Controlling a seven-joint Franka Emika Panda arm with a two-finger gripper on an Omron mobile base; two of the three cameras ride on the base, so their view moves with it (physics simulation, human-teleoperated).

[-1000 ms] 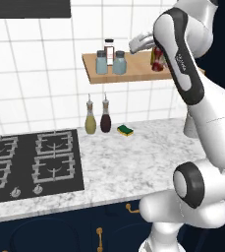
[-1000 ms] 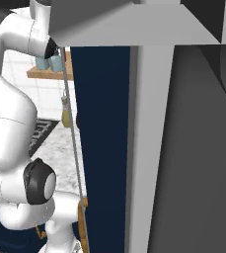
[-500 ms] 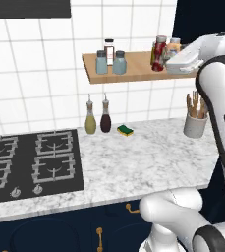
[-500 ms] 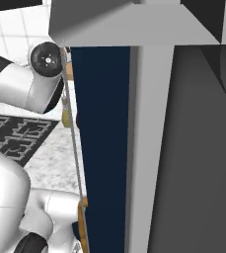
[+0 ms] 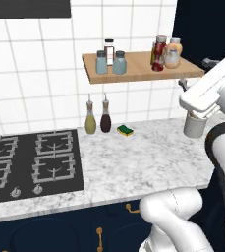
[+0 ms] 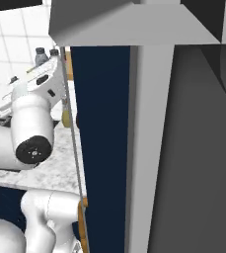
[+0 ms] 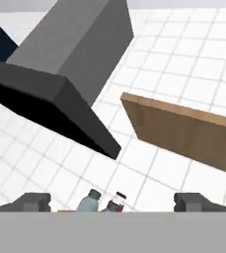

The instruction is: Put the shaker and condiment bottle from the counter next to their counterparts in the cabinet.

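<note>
The red condiment bottle stands on the wooden shelf, close beside the pale orange-topped bottle. An olive-yellow bottle shows partly behind it. Two blue-grey shakers stand side by side on the shelf's left half; both seem to have the same dark grey cap. My arm hangs below the shelf's right end. In the hand view my gripper is open and holds nothing, its fingertips wide apart. The shakers sit far off at the bottom of that view.
On the marbled counter stand an oil bottle, a dark sauce bottle, a yellow-green sponge and a utensil holder partly behind my arm. The black hob lies left. A tall dark blue cupboard rises at the right.
My hand has left the red bottle standing on the shelf. It has drawn back right and dropped below the shelf's right end.
</note>
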